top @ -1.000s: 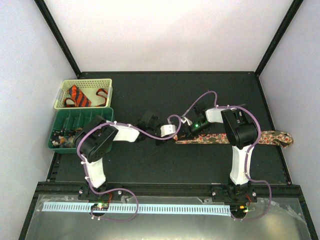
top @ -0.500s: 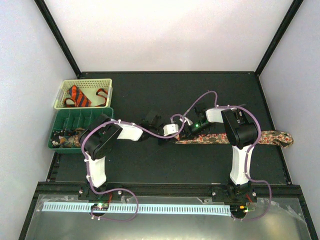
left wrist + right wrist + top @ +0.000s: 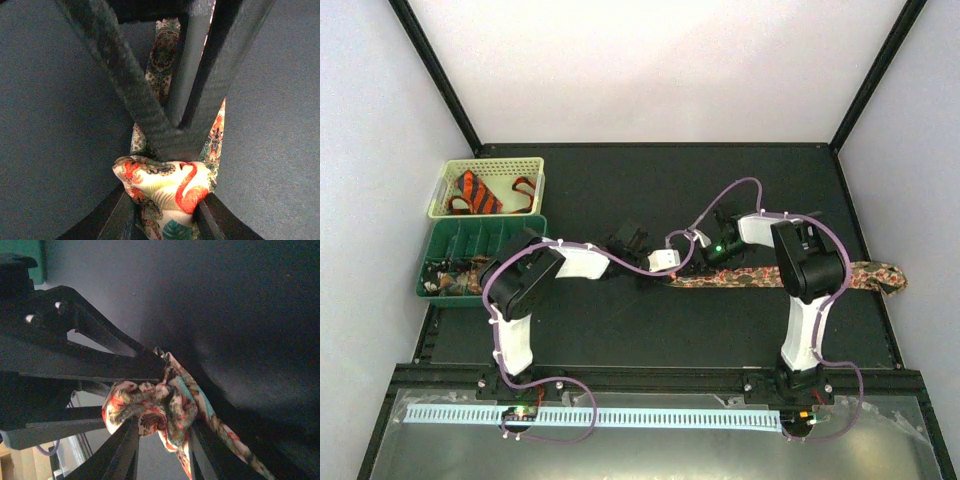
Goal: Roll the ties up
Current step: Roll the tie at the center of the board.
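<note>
Top external: speckled tie (image 3: 770,277) lies flat across the black table (image 3: 620,190), right end reaching past the table's right edge, left end bunched mid-table where both grippers meet. Left wrist: left gripper (image 3: 165,200) narrow, pinching the wad. Right wrist: right gripper (image 3: 160,437) narrow, wad filling its jaws. Orange tie (image 3: 478,192) sits in the yellow basket (image 3: 490,163), far left.
</note>
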You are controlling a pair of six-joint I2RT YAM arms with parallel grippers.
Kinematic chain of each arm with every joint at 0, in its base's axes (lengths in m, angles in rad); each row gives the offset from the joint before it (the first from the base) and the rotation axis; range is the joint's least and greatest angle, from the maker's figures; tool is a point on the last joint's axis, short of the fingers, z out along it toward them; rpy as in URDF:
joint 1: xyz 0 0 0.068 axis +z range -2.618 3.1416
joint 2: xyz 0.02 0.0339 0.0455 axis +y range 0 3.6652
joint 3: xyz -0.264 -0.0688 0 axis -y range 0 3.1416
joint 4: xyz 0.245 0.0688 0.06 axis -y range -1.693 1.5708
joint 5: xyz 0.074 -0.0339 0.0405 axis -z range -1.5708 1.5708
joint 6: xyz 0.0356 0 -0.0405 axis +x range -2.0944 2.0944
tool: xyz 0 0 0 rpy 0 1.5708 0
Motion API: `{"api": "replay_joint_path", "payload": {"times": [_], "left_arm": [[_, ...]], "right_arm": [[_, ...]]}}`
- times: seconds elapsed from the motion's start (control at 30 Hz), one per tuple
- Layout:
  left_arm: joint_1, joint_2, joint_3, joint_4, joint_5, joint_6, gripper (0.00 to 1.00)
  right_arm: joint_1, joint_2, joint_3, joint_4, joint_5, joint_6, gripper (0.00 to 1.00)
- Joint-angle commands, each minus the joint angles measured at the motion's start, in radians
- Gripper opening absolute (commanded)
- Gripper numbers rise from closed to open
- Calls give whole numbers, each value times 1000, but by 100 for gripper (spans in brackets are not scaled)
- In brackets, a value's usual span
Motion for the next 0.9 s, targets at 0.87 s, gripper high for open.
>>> {"api": "replay_joint_path", "payload": {"times": [0.87], "left_arm": [[-15, -12, 22, 117, 92, -77, 42]], "right_arm": [[14, 50, -16, 2, 44, -36, 5]]}}
